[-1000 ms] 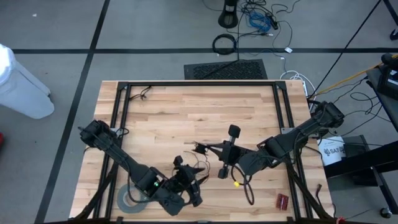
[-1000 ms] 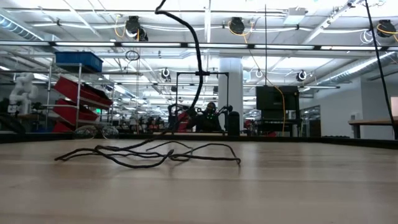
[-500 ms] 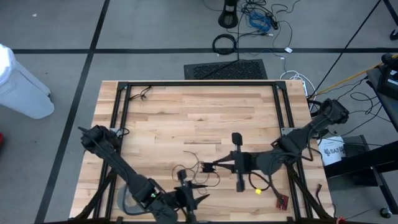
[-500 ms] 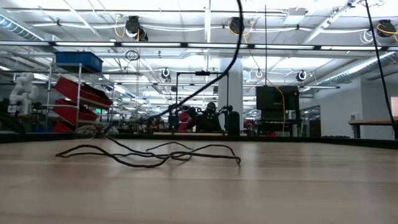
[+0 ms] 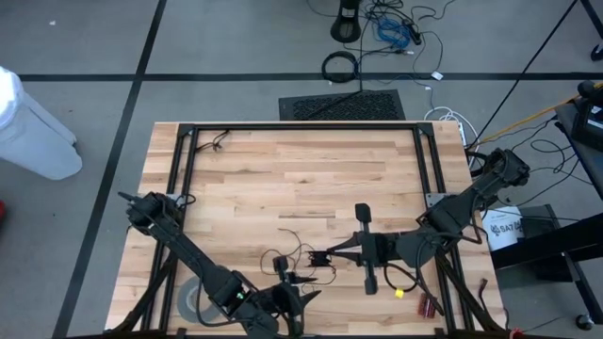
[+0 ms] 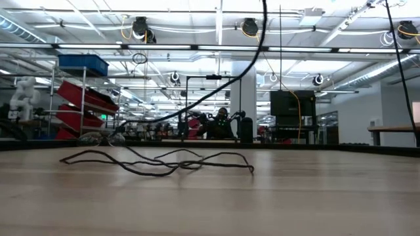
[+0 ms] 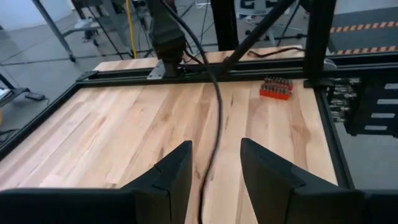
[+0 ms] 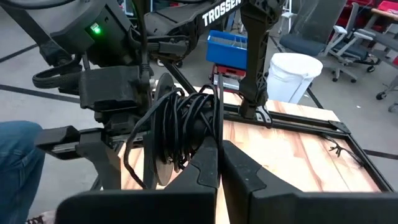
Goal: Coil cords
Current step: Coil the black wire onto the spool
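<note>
The right gripper (image 8: 219, 163) is pinched shut at the front middle of the counter (image 5: 283, 169), holding the black disc (image 8: 163, 130) – several turns of thin cord (image 8: 186, 121) already wrap it. The left gripper (image 7: 214, 163) sits at the front edge with its fingers partly apart; a dark cable runs through the gap, and whether they grip it I cannot tell. Judging by the slack cord (image 6: 157, 162) lying loose on the wood, winding is partway – a fair length remains. A grey tape roll (image 5: 191, 299) lies near the left arm.

Loose cords (image 5: 300, 252) between both tools
</note>
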You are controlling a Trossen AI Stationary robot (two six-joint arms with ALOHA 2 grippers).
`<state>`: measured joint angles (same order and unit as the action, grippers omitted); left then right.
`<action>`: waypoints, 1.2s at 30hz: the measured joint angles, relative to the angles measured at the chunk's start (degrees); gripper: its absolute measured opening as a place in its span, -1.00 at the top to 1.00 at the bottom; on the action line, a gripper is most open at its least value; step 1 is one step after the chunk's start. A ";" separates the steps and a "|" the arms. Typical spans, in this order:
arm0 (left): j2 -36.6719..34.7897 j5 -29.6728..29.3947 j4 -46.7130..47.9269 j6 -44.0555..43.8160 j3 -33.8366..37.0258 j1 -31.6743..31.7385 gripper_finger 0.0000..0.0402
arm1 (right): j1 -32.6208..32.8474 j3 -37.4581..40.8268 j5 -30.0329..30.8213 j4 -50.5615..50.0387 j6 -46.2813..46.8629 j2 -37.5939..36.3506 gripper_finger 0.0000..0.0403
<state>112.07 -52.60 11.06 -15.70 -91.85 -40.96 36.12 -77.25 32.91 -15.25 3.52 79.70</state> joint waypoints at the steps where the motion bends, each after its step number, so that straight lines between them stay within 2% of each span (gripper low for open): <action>1: 0.00 0.00 0.16 0.04 0.00 -0.04 0.30 | 0.03 0.00 -0.01 -0.07 0.01 0.00 1.00; 8: 0.00 -0.24 2.01 -0.12 0.00 0.12 0.37 | 1.09 0.00 -0.02 -0.25 0.07 0.00 1.00; 19: 0.00 1.73 4.53 -0.37 -0.02 0.16 0.95 | 2.97 0.00 0.19 0.06 0.07 -0.48 1.00; 28: 0.00 1.73 8.41 -0.51 -0.02 0.29 0.98 | 3.58 0.00 0.11 0.13 0.16 -0.55 1.00; 36: 0.00 1.46 15.63 -4.93 -0.02 2.77 0.99 | 4.90 0.00 0.07 0.48 0.22 -1.39 1.00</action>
<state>112.07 -51.13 26.70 -20.64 -91.88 -38.19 41.01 -77.25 32.98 -14.77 3.75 78.31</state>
